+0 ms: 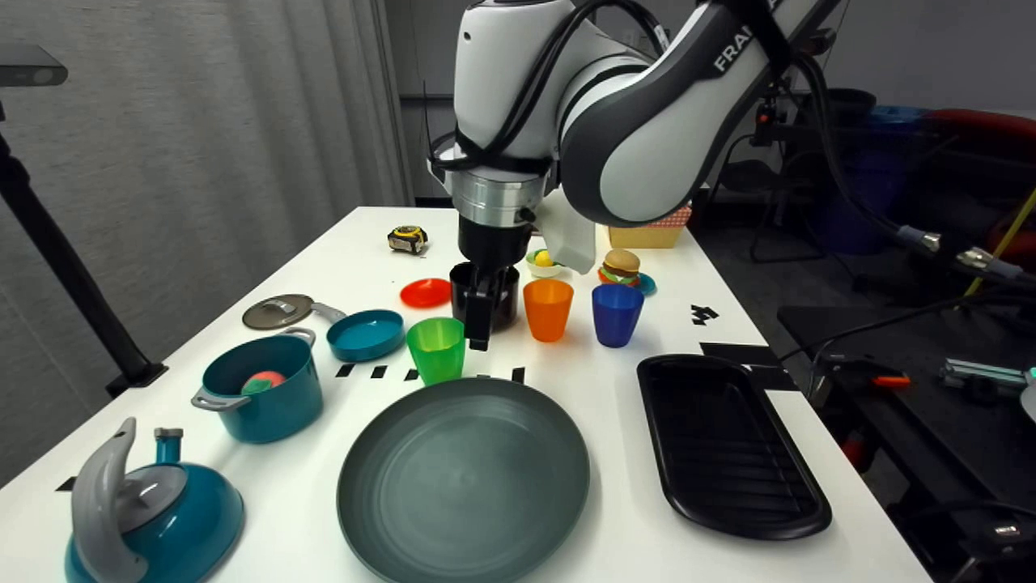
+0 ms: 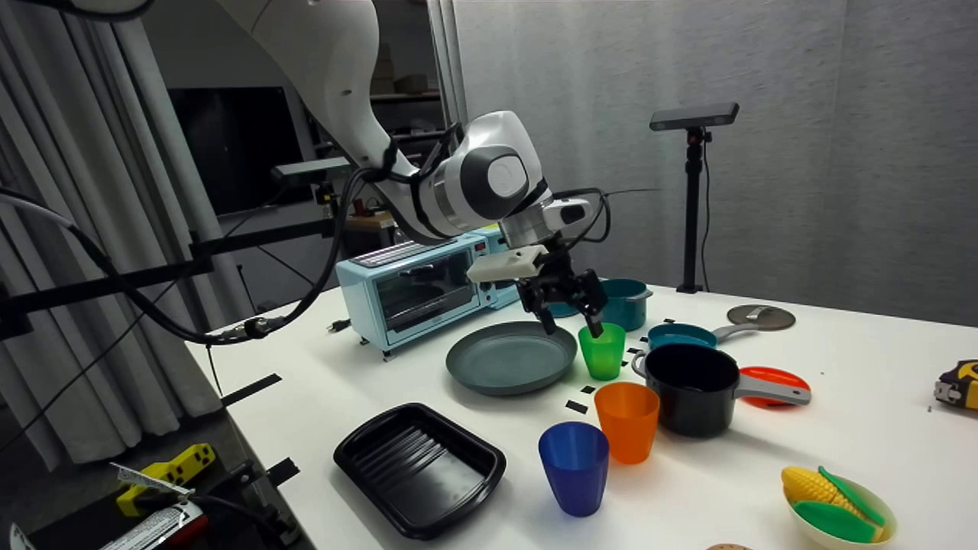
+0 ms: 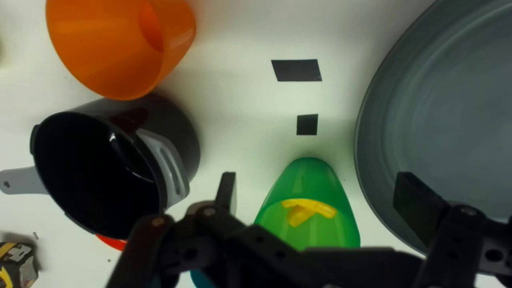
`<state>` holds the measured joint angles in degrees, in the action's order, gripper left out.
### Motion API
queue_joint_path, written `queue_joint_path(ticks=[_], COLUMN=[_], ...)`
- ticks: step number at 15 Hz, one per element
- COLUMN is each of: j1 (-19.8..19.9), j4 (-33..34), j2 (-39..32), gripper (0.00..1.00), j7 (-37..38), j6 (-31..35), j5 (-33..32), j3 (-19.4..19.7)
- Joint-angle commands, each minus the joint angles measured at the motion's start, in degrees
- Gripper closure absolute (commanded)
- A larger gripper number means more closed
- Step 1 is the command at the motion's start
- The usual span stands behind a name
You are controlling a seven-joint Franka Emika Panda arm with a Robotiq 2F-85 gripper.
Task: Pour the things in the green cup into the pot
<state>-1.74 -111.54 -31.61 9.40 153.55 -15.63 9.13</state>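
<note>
The green cup stands upright on the table beside the large grey plate. It also shows in an exterior view and in the wrist view, where yellow pieces lie inside it. My gripper is open and empty above the cup, one finger on each side of it in the wrist view. It shows in both exterior views. The black pot stands near the orange cup, its inside dark. It shows in the wrist view and behind my gripper in an exterior view.
The grey plate lies close to the green cup. The orange cup stands close to the pot, with the blue cup beside it. A black tray, teal pot, teal pan and kettle are around.
</note>
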Motion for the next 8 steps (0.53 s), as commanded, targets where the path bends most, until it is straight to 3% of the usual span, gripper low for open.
queue_joint_path(ticks=[1,8], j1=[-4.54,-10.58], j4=[-0.72,-1.45], j2=[-0.89,-2.29], gripper=[0.0,0.0], j7=[8.17,16.85], j6=[4.96,8.91], j5=[-2.51,-2.58], j3=[5.43,11.59])
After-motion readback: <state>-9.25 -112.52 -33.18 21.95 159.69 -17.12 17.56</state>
